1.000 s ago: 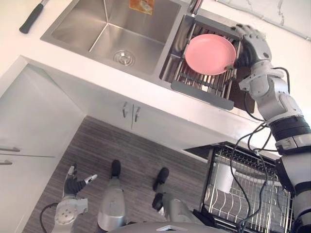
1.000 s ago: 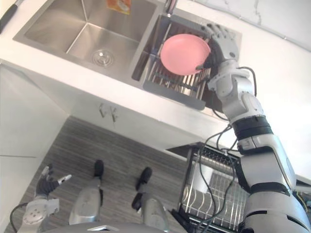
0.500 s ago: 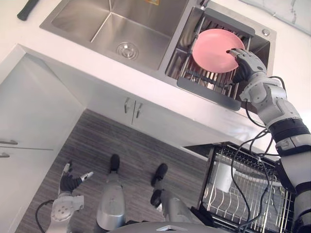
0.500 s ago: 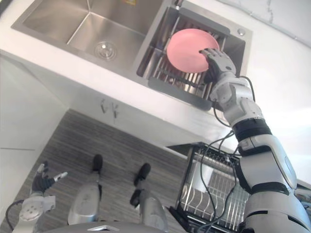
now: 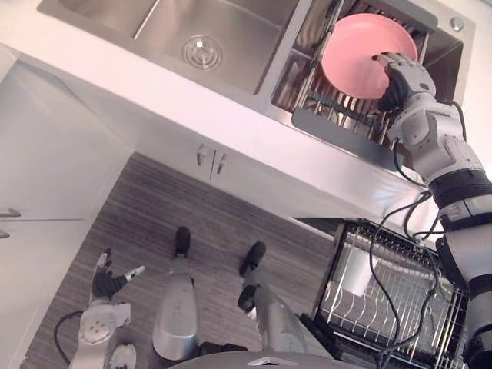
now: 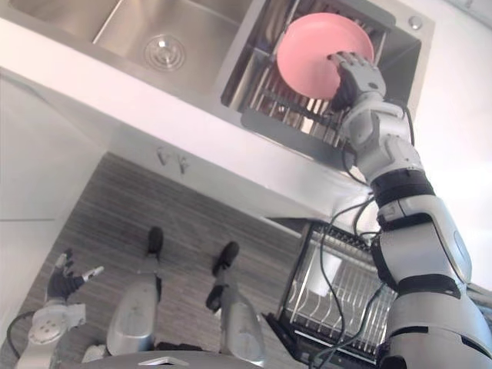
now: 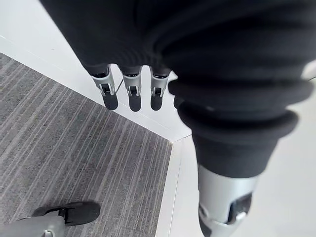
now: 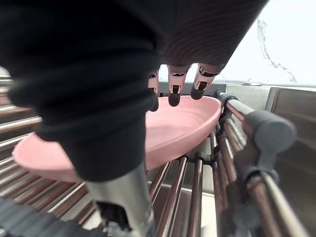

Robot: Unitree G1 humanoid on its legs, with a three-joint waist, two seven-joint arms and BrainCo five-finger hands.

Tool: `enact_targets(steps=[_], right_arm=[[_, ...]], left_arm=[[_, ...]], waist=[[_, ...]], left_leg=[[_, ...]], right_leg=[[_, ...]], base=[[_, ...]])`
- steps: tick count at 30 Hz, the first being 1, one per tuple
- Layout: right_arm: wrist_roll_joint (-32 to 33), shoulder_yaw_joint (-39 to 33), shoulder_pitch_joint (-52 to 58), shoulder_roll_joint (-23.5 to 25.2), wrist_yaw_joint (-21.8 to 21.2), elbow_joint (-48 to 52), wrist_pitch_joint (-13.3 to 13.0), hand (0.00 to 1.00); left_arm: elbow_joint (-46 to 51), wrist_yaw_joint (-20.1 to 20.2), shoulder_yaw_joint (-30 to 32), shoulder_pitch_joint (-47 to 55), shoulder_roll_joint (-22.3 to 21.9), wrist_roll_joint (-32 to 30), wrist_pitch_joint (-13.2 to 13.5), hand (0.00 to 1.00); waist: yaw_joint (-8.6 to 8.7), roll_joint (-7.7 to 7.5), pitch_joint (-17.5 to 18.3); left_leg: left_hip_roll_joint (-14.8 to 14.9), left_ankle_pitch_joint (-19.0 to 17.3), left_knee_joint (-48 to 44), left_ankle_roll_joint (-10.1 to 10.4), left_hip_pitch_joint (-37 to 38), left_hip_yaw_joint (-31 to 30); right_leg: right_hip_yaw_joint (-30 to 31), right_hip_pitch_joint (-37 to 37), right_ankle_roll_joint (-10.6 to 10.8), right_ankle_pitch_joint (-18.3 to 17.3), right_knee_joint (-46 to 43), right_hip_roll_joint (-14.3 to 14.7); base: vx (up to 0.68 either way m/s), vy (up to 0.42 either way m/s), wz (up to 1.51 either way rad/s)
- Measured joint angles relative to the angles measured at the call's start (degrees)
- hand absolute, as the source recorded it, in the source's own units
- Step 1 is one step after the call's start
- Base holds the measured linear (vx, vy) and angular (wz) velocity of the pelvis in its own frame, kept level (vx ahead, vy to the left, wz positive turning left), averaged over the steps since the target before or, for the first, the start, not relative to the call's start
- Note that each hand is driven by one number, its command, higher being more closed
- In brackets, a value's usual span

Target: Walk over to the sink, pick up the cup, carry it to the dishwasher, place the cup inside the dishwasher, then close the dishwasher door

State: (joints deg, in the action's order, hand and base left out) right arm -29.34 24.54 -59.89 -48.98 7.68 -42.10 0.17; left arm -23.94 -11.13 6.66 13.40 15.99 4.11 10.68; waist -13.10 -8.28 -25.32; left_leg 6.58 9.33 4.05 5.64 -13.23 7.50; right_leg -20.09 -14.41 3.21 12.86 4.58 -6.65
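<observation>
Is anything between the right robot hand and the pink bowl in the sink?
No. The right robot hand is open at the pink bowl in the sink rack; nothing visible lies between them.

The dish [image 5: 355, 54] is plain pink with no pattern. The sink [image 5: 231, 31] is bare brushed steel. The rack [image 5: 338, 127] in its right basin has metal bars and a dark grey frame. The worktop [image 5: 154, 86] is white. The cabinet doors [image 5: 154, 150] below it are also white, with small silver handles [image 5: 210, 160]. The floor [image 5: 207, 223] is grey-brown with fine lengthwise streaks. The dishwasher basket [image 5: 384, 298] appears to be pale wire in a black surround. Right hand [image 5: 403, 77] and left hand [image 5: 104, 283]: silver fingers, dark tips, black ribbed covers. The wall [image 8: 286, 49] is white with grey veining.
</observation>
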Motion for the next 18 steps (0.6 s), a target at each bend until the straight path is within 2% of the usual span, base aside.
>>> enact_targets(steps=[4, 5, 6, 10, 12, 15, 18], right_arm=[[-0.4, 0.0, -1.2, 0.0, 1.8, -1.6, 0.2, 0.00], [-1.1, 0.0, -1.3, 0.0, 3.2, -2.0, 1.1, 0.00], [-1.7, 0.0, -1.3, 0.0, 3.7, -2.1, 1.3, 1.00], [-3.3, 0.0, -1.3, 0.0, 8.0, -2.1, 2.1, 1.00], [-7.0, 0.0, -1.4, 0.1, 10.7, -2.2, 3.2, 1.00], [-7.1, -0.3, -2.0, 0.0, 13.3, -2.7, 4.8, 1.00], [-7.1, -0.3, -2.3, 0.0, 15.1, -2.7, 5.0, 1.00]], left_arm=[[-0.4, 0.0, 0.0, -0.4, 0.8, 0.0, 0.6, 0.00], [-0.5, -0.1, 0.1, -0.4, 1.1, 0.0, 0.9, 0.00], [-0.7, -0.1, 0.1, -0.4, 1.1, 0.0, 1.2, 0.00], [-2.3, -0.4, 0.0, -1.0, 1.1, 0.0, 2.0, 0.00], [-2.3, -1.2, 0.0, -1.4, 1.0, 0.0, 2.7, 0.00], [-2.4, -2.3, -0.1, -1.4, 1.0, 0.0, 3.6, 0.00], [-2.3, -3.7, -0.2, -1.4, 1.0, 0.0, 4.3, 0.00]], waist=[[-0.23, 0.08, -0.2], [-0.41, 0.24, -0.3], [-0.45, 0.29, -0.3], [-0.61, 0.78, -0.6], [-1.08, 1.23, -0.9], [-1.41, 1.64, -1.2], [-1.26, 1.86, -1.3]], left_leg=[[0.2, -1.8, -4.1, -0.2, -2.5, -0.9], [0.3, -2.5, -5.4, -0.2, -3.4, -1.2], [0.4, -2.8, -5.9, -0.2, -3.7, -1.2], [0.6, -4.3, -8.7, 0.0, -5.9, -1.2], [0.7, -4.5, -9.5, -0.1, -6.4, -1.3], [0.9, -4.4, -9.8, 0.0, -6.7, -1.4], [0.9, -4.4, -9.9, -0.1, -6.8, -1.3]], right_leg=[[-0.7, -0.3, 0.0, 0.0, 0.0, 0.0], [-0.9, -0.4, 0.0, 0.0, 0.0, 0.0], [-1.0, -0.4, 0.0, 0.0, 0.0, 0.0], [-0.8, -1.6, 0.3, -0.2, -0.3, 0.0], [-0.9, -1.8, 0.3, -0.2, -0.4, 0.1], [-0.9, -1.8, 0.4, -0.6, 0.0, 0.1], [-0.9, -1.9, 1.1, -0.8, 0.0, 0.0]], base=[[0.02, -0.006, 0.09], [0.01, -0.008, 0.06], [0.00, 0.000, 0.00], [-0.03, 0.004, -0.04], [-0.07, -0.006, 0.00], [-0.05, -0.004, -0.02], [-0.02, 0.003, -0.02]])
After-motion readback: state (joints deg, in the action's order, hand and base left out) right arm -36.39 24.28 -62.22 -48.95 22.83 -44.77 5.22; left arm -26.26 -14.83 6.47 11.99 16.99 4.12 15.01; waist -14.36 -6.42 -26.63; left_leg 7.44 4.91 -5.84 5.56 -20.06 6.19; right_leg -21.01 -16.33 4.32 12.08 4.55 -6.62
